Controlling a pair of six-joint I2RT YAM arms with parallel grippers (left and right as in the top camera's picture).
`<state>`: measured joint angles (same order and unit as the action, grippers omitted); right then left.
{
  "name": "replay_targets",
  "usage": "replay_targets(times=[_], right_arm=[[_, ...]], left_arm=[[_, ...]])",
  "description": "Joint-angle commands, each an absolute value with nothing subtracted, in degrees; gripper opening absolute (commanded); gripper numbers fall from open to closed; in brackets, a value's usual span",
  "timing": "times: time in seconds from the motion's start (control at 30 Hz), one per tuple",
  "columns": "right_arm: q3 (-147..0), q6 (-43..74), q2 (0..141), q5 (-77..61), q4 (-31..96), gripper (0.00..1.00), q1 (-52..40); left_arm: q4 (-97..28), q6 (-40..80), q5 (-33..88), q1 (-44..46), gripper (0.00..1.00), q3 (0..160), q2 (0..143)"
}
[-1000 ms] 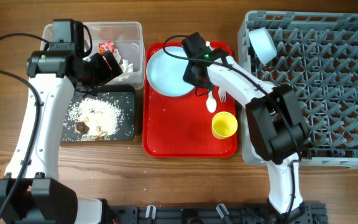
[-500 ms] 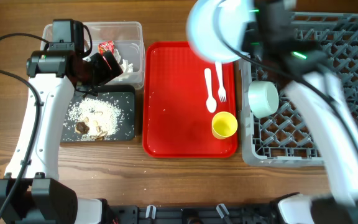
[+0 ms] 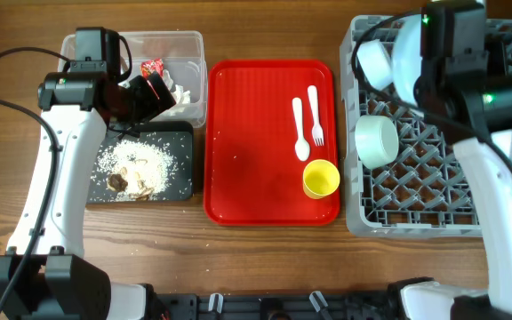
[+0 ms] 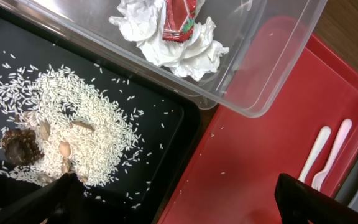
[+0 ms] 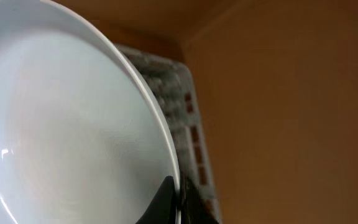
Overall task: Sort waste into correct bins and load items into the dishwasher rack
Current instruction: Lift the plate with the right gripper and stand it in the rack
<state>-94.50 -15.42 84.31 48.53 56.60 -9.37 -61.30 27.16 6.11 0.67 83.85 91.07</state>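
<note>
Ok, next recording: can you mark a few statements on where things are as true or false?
1. The yellow cup stands on the red tray. True.
2. The plate lies flat on the red tray. False: the right pincer holds it by the rim over the rack.
3. The wrapper and tissue lie in the black tray. False: they lie in the clear tub; the black tray holds rice.
4. Both bowls sit in the rack. True.
5. The left pincer grips the wrapper. False: it is open and empty.
</note>
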Motion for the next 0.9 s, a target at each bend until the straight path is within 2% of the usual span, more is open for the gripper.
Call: replay_targets(times=[0.0, 0.37, 0.67, 0.7, 0.77, 0.8, 0.87], right_arm=[[-93.93, -21.26, 88.07, 51.03, 56.14, 0.04, -5.93], [-93.93, -24.08, 100.51, 51.03, 50.24, 0.04, -0.93], [-93.93, -26.59, 106.5, 51.24, 44.4, 0.04, -0.71], [-93.93, -26.63, 106.63, 50.19, 43.51, 0.08, -0.73], [-93.93, -26.48, 106.63, 47.68, 42.26, 0.52, -0.73], [-93.95, -25.65, 106.61, 46.39, 41.5, 1.0, -0.71], [-93.95, -22.2, 106.52, 46.48, 40.47, 1.0, -0.73]], left_arm=[[-61.14, 27.27, 6.39, 0.36, 1.0, 84.44, 90.76], [-61.14, 27.27, 6.39, 0.36, 1.0, 84.44, 90.76], [-61.14, 27.27, 6.37, 0.36, 1.0, 84.44, 90.76], [-61.14, 27.27, 6.39, 0.36, 1.0, 84.44, 90.76], [-61.14, 27.27, 6.39, 0.36, 1.0, 84.44, 90.76], [-61.14, 27.27, 6.39, 0.36, 1.0, 84.44, 90.76], [-61.14, 27.27, 6.39, 0.36, 1.0, 84.44, 90.76]])
